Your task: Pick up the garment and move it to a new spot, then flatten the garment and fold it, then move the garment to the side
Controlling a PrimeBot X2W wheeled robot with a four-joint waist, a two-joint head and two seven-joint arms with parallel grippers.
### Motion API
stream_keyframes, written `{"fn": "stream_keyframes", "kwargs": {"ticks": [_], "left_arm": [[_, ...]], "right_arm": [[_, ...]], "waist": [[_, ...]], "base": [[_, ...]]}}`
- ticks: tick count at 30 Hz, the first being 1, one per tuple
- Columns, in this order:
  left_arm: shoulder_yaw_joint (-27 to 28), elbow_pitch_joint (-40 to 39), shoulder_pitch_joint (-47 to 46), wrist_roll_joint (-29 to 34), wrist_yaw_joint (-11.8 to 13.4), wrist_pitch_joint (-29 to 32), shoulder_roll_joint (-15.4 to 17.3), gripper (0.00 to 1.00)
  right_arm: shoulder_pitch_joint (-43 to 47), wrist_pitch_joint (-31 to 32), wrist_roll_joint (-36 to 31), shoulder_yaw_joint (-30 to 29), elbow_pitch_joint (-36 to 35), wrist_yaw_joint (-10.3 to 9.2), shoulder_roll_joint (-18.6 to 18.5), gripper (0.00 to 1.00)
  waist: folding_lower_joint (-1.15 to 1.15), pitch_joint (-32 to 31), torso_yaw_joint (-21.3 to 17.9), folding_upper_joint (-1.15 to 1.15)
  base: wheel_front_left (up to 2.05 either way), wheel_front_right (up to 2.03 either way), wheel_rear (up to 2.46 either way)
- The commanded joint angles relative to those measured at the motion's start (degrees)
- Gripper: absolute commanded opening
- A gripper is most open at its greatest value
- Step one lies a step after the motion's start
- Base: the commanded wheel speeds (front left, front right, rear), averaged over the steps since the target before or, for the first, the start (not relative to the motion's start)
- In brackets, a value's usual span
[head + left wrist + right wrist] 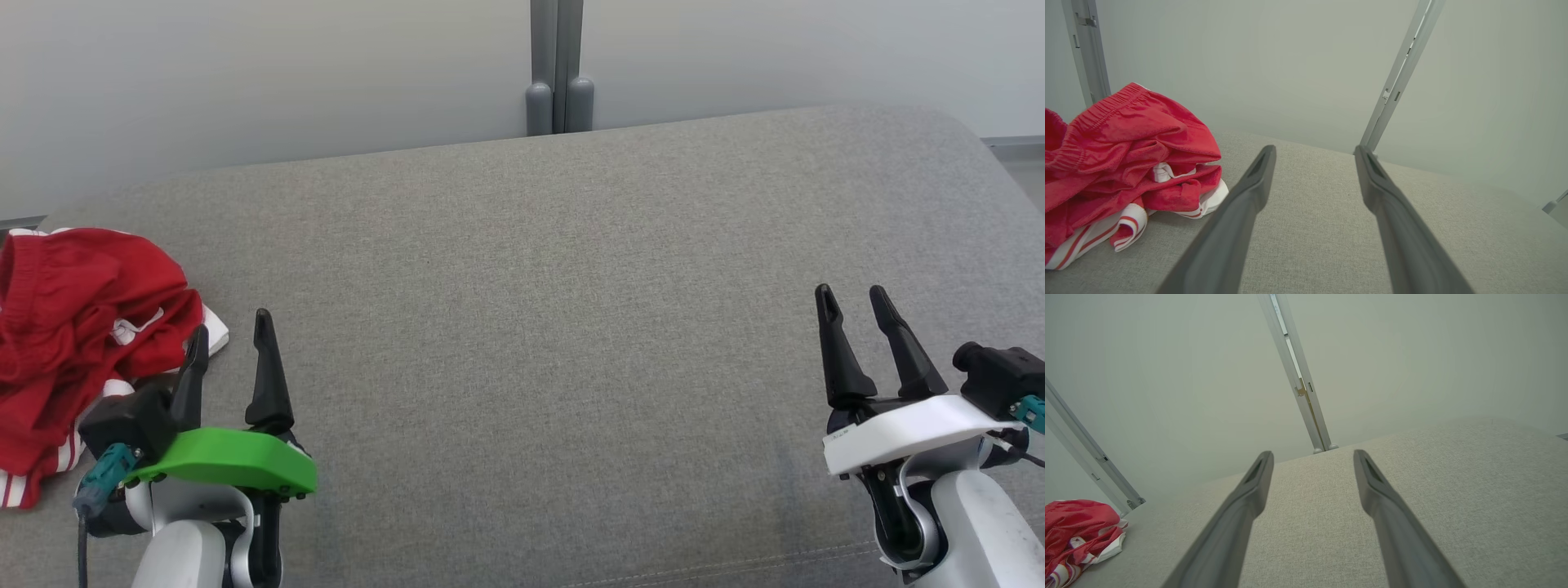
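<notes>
High head, low wrists (garment (82, 327) common)

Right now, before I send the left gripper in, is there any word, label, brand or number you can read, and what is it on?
No text here can be read.
Tiny dark marking on the white cover behind the right gripper: too small to read.
Red garment: white stripes and trim, no legible print or tag.
</notes>
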Motion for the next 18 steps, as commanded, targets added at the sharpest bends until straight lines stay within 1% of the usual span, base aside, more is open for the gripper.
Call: {"fn": "stream_keyframes", "kwargs": {"ticks": [1, 4, 9, 18], "left_arm": [[-0.4, 0.1, 0.0, 2.6, 0.4, -0.7, 0.7, 1.00], [-0.8, 0.4, 0.2, 4.4, 0.6, -1.2, 0.8, 1.00], [-2.0, 1.0, 0.7, 6.9, 0.4, -2.0, 0.6, 1.00], [-2.8, 1.9, 1.9, 8.8, -0.2, -2.2, -0.2, 1.00]], "right_arm": [[0.2, 0.1, -3.1, -0.7, -0.5, 0.02, 0.2, 1.00], [0.4, 0.3, -5.2, -0.8, -0.2, 0.02, 0.3, 1.00], [0.6, 0.6, -8.3, -1.0, 0.3, 0.03, 0.5, 1.00], [0.9, 0.7, -12.6, -1.7, 0.8, 0.02, 1.6, 1.00]], "waist": [[0.00, 0.0, 0.0, 0.00], [0.00, -0.1, 0.0, 0.00], [0.00, -0.2, 0.1, 0.00], [0.00, -0.3, 0.0, 0.00]], "base": [[0.00, 0.00, 0.00], [0.00, 0.00, 0.00], [0.00, 0.00, 0.00], [0.00, 0.00, 0.00]]}}
